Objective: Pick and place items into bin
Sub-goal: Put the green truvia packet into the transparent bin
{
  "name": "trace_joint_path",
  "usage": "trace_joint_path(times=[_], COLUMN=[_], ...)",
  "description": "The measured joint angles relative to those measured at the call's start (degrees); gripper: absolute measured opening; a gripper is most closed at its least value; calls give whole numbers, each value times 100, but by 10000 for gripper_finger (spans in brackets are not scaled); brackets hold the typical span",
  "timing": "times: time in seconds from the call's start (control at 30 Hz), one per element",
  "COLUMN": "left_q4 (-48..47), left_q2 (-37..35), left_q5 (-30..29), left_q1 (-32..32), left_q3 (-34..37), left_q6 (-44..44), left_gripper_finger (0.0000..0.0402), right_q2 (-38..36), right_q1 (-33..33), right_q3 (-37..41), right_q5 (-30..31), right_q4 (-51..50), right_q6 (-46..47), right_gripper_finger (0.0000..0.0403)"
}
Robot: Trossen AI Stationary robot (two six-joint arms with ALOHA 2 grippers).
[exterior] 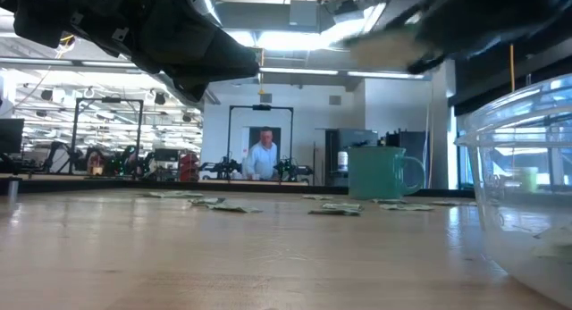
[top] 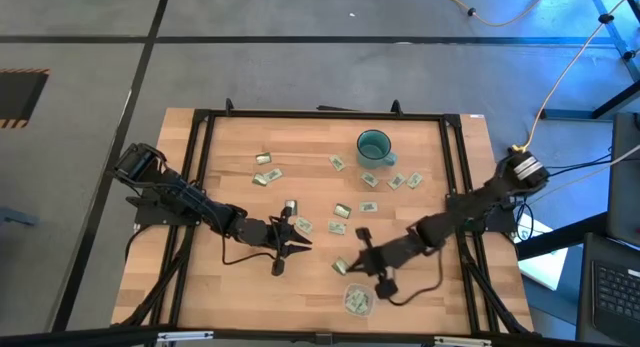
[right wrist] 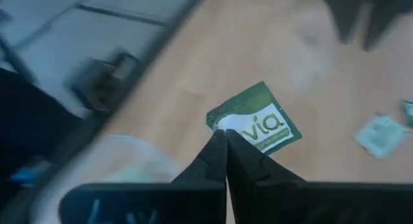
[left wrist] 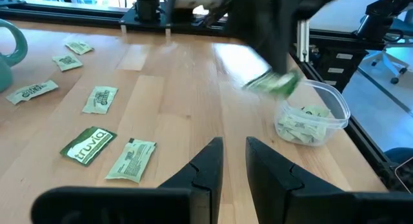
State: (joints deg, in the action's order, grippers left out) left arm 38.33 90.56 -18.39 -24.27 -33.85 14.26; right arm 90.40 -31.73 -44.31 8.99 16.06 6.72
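Right gripper [right wrist: 226, 137], jaws pinched on a green sweetener packet [right wrist: 258, 121], should travel toward six o'clock over the clear tub [top: 358, 300] before releasing.

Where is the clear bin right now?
In the high view the bin sits near the table's front edge, right of centre, just below the right gripper, which is shut on a packet.

The packets [left wrist: 90, 145] are pale green and white, some with green lettering on a white band; the one pinched in the right gripper [right wrist: 226, 135] is darker green with green letters on a white band. The bin [left wrist: 312, 120] is clear plastic. The mug [top: 374, 146] is teal. The table [top: 240, 277] is light wood grain, framed in black. Both arms are dark.
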Motion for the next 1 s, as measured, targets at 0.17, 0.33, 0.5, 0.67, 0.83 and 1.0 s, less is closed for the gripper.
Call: trace_joint_path(times=[0.17, 0.33, 0.5, 0.67, 0.83, 1.0], left_q4=[3, 4, 3, 4, 4, 4], left_q2=[0, 0, 0, 0, 0, 0], left_q5=[0, 0, 0, 0, 0, 0], left_q1=[0, 0, 0, 0, 0, 0], left_q3=[0, 0, 0, 0, 0, 0], left_q6=[0, 0, 0, 1, 1, 2], left_gripper_finger=[61, 61, 61, 61, 61, 61], right_q2=[-108, 163, 505, 716, 726, 726], right_q1=[-654, -1102, -1241, -1239, -1240, -1237], right_q3=[-2, -2, -2, -2, -2, -2], right_q5=[36, 510, 636, 640, 587, 365], right_q4=[-82, -92, -63, -55, -19, 47], right_q6=[722, 1325, 1699, 1871, 1850, 1679], right_gripper_finger=[0, 0, 0, 0, 6, 19])
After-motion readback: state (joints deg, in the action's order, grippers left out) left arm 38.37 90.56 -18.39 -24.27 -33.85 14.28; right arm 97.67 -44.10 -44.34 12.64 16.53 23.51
